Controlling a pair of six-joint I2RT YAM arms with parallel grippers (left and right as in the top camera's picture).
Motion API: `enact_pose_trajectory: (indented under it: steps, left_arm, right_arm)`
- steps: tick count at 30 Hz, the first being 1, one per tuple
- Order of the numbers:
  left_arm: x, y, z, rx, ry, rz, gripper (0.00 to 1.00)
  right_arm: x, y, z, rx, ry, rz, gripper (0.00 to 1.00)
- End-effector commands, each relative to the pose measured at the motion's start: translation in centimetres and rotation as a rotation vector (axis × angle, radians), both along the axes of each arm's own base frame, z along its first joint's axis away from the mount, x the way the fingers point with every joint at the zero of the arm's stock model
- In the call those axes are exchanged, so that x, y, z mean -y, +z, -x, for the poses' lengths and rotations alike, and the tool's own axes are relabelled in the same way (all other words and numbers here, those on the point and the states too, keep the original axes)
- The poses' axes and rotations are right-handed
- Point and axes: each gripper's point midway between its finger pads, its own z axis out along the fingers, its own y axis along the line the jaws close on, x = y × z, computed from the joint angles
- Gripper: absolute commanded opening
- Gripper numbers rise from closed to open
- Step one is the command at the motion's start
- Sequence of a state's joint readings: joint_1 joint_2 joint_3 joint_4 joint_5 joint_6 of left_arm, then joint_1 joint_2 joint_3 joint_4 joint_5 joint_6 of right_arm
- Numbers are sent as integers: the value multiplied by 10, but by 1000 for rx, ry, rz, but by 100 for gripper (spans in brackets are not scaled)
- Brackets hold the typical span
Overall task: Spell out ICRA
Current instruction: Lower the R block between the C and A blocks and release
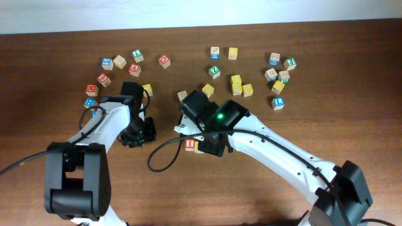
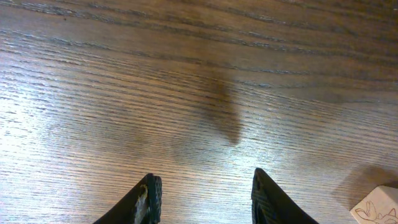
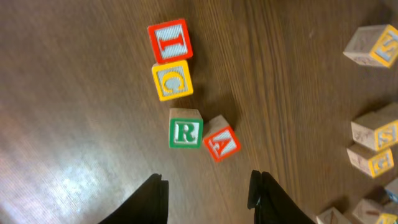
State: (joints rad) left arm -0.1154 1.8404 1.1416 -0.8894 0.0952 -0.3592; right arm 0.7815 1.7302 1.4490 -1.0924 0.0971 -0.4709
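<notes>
- The right gripper is hanging well above the brown wooden table. Its jaws are standing partly open, and it is holding nothing.
- Four letter cubes are lying in a row on the table just past that gripper's fingertips.
- The red wooden cube with the letter I is sitting at the far end of the row.
- The yellow wooden cube with the letter C is touching it on the near side.
- The green wooden cube with the letter R is lying just beside the C cube, a little out of line.
- The red wooden cube with the letter A is pressing against the R cube. It is turned crooked and sitting off to one side.
- The left gripper is hanging over bare wood, near the row but apart from it. Its jaws are also standing partly open, with nothing between them.
- A pale wooden cube with a line drawing is peeking in at the corner of the left wrist view.
- Many loose wooden letter cubes are lying scattered along the far side of the table.
</notes>
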Motion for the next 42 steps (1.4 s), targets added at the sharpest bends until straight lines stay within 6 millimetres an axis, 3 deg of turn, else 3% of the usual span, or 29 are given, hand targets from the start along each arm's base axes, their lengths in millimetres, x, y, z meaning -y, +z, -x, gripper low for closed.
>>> enact_pose_trajectory:
  steps: [1,4,5,6,8,11,13,16,18,19,21,24,30,42]
  left_arm:
    - [-3,-5,3,-14,-11,-15,39]
    - [-3,-4,3,-15,-11,-15,39]
    - [-3,-4,3,-15,-11,-15,39]
    - [-3,-4,3,-16,-11,-15,39]
    - [-3,-6,6,-26,-11,-13,39]
    - [-4,-10,13,-43,-11,-15,38]
    - [-4,-12,15,-47,-10,-15,38]
    - [-1,-12,16,-50,-8,1,34]
    - [6,-11,16,-54,-7,44,28]
    - [10,-10,17,-56,-6,70,20]
    - [13,-10,17,-57,-6,84,15]
    - [19,-10,14,-40,-24,88,18]
    - [24,-10,11,-26,-41,89,21]
    - [25,-10,10,-19,-42,90,23]
  right_arm:
    - [-2,1,5,-25,-11,-15,36]
    - [-8,2,1,-27,-86,-68,42]
    - [-5,4,-9,-12,-201,-96,43]
    - [0,5,-19,-9,-324,-129,54]
    - [19,6,-37,-25,-599,-192,57]
    - [38,-3,-20,-218,-711,-203,57]
    - [45,-23,-6,-293,-739,-163,22]
    - [53,-57,8,-337,-897,-122,4]
    - [53,-70,8,-335,-966,-138,4]
    - [53,-75,8,-332,-998,-148,4]
    - [53,-77,10,-343,-1004,-150,4]
    - [47,-84,23,-420,-1045,-168,4]
    - [40,-108,19,-412,-1141,-256,4]
    - [17,-107,29,-443,-1207,-284,4]
